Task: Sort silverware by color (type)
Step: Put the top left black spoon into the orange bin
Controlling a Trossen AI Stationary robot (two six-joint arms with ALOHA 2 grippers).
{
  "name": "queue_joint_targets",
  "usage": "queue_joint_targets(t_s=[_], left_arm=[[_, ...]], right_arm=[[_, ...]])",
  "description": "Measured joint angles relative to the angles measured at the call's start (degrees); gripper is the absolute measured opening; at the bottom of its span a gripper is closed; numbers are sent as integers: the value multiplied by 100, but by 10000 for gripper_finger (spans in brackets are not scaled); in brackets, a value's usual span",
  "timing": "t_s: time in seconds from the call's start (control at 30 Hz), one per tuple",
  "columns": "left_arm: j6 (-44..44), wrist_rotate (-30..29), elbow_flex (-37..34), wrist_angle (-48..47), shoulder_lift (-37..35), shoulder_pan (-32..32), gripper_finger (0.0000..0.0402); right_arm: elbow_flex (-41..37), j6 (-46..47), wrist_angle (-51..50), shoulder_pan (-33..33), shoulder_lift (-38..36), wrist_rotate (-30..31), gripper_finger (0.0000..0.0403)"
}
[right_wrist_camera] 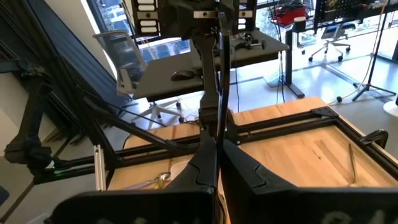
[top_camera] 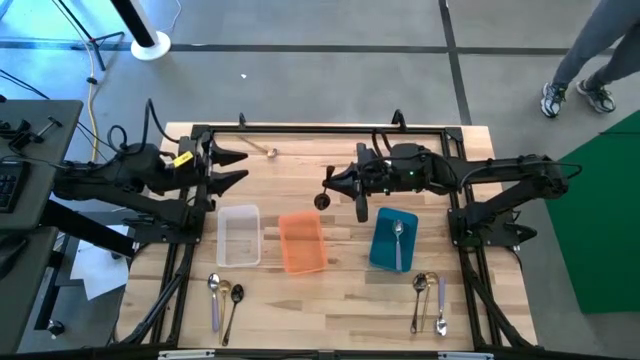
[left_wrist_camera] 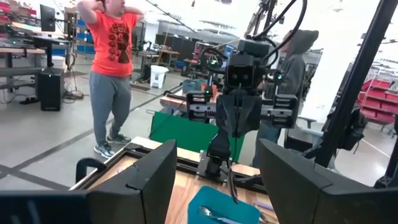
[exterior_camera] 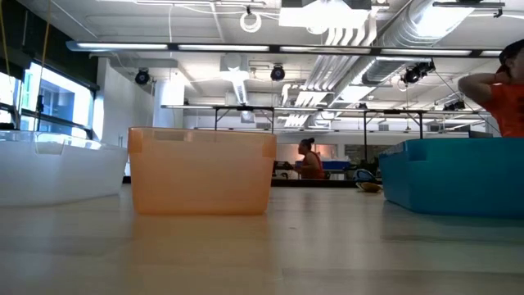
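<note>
Both arms are up off the surface (top_camera: 340,300) right now, hovering over its far half. The left gripper (top_camera: 238,167) has its jaws half open and empty, pointing toward the middle. The right gripper (top_camera: 327,187) has its jaws clenched tight with a dark spoon (right_wrist_camera: 219,74) pinched between them, standing upright.

One silver spoon (top_camera: 398,238) already lies in the blue tray (top_camera: 380,250); the orange tray (top_camera: 301,241) and clear tray (top_camera: 239,236) look empty. Spoons wait in two clusters at the near edge, left group (top_camera: 224,296) and right group (top_camera: 429,298), and one lone spoon (top_camera: 262,150) lies at the far edge just beside the left gripper.

Here's the worry: that pinch is on a slim, slick handle, so the spoon could swivel or slip out on the way to a tray. Drop it too high and it may bounce off a rim. And with both grippers near each other, a reach for the lone spoon could mean a clash.
</note>
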Motion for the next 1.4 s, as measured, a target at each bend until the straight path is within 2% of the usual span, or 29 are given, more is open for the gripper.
queue_joint_targets(t_s=[0.27, 0.37, 0.5, 0.7, 0.8, 1.1, 1.4], left_arm=[[110, -2, 0, -2, 13, 0, 211], [112, -13, 0, -2, 24, 0, 211], [112, -26, 0, 2, 52, 0, 211], [112, -31, 0, 4, 106, 2, 211], [111, -33, 0, -5, 119, 2, 211], [106, -33, 0, 11, 122, 2, 211], [106, -31, 0, 22, 122, 2, 211]], right_arm=[[-1, 52, -2, 0, 0, 1, 0], [4, 350, 84, 0, 90, 0, 0], [365, 660, -124, 36, 570, -257, 0], [1377, 892, -1353, 47, 1603, -330, 0], [1699, 1182, -1626, 5, 2031, -319, 0], [1795, 2173, -1671, -120, 2880, -593, 0], [1795, 2451, -1677, -120, 3333, -535, 0]])
